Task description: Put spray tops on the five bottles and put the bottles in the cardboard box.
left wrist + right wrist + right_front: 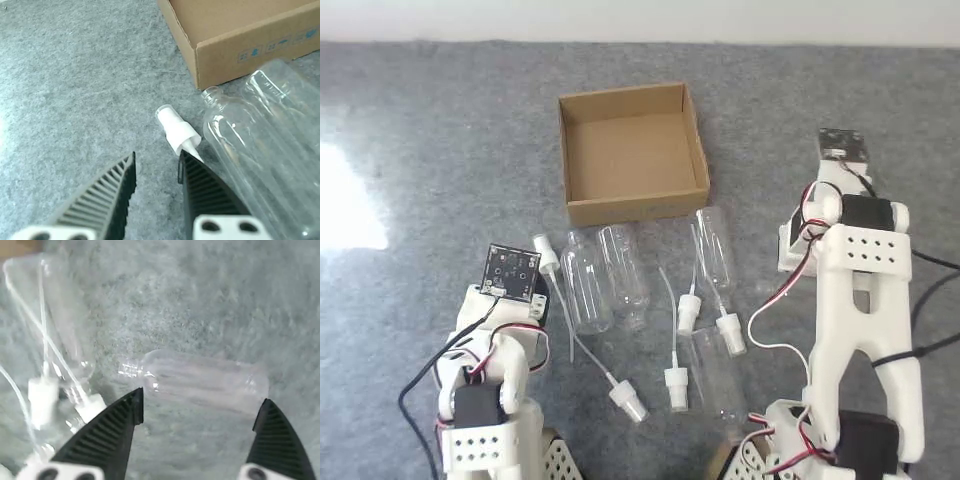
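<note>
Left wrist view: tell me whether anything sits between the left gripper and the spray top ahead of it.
Nothing visible does. The left gripper is open over bare mat, and the spray top lies just past its fingertips, beside a clear bottle.

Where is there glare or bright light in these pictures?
High view: a bright patch washes out the grey mat at the left edge. Left wrist view: small glints on the clear bottle beside the spray top. Right wrist view: soft highlights along the capless bottle ahead of the fingers.
</note>
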### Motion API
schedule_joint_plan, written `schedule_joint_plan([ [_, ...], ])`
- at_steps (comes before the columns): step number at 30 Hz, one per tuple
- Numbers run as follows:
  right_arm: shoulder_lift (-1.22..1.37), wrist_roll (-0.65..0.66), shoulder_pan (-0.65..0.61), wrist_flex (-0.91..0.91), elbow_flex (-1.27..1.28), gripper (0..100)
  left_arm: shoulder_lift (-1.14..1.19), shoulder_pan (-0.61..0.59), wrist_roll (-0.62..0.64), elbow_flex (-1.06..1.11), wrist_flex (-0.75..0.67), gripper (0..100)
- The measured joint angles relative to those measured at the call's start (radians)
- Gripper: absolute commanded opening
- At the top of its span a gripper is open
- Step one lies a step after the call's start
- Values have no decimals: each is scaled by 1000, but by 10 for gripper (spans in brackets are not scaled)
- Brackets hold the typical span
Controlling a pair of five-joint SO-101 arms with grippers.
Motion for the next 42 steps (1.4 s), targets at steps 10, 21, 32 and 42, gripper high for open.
schedule_joint_plan([
  [10,0,356,-6,14,0,318,0,0,0,0,0,127],
  [21,0,697,-86,69,0,321,0,0,0,0,0,127],
  [32,-2,934,-86,71,80,321,0,0,0,0,0,127],
  [42,-2,979,-86,-87,199,321,0,0,0,0,0,127],
])
